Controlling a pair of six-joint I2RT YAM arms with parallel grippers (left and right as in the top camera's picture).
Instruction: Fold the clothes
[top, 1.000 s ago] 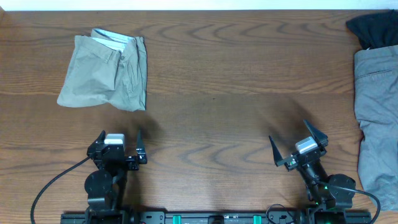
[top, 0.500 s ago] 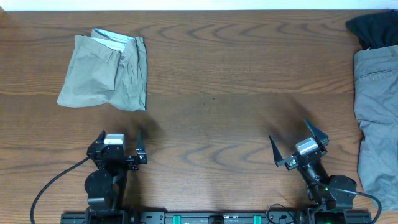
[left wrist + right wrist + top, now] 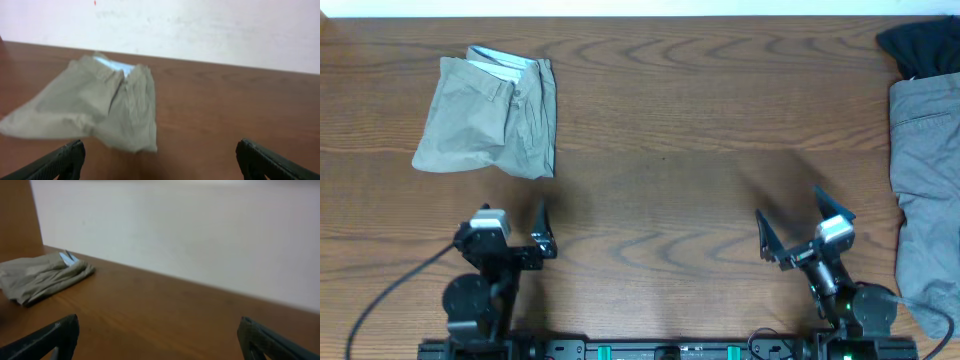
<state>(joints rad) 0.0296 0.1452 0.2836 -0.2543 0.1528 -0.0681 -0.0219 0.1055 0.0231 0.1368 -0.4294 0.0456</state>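
Observation:
Folded khaki-beige shorts (image 3: 490,115) lie at the far left of the table; they also show in the left wrist view (image 3: 95,107) and the right wrist view (image 3: 42,277). Mid-grey shorts (image 3: 925,190) lie unfolded along the right edge, partly cut off by the frame. A black garment (image 3: 920,45) sits at the far right corner above them. My left gripper (image 3: 512,228) is open and empty near the front left, well short of the khaki shorts. My right gripper (image 3: 800,222) is open and empty near the front right, left of the grey shorts.
The table is brown wood (image 3: 660,150). A pale wall (image 3: 175,225) runs along its far edge. Black cables trail from both arm bases at the front edge.
Both arms have shifted slightly: the left gripper and the right gripper both rose a little. The clothes have not moved.

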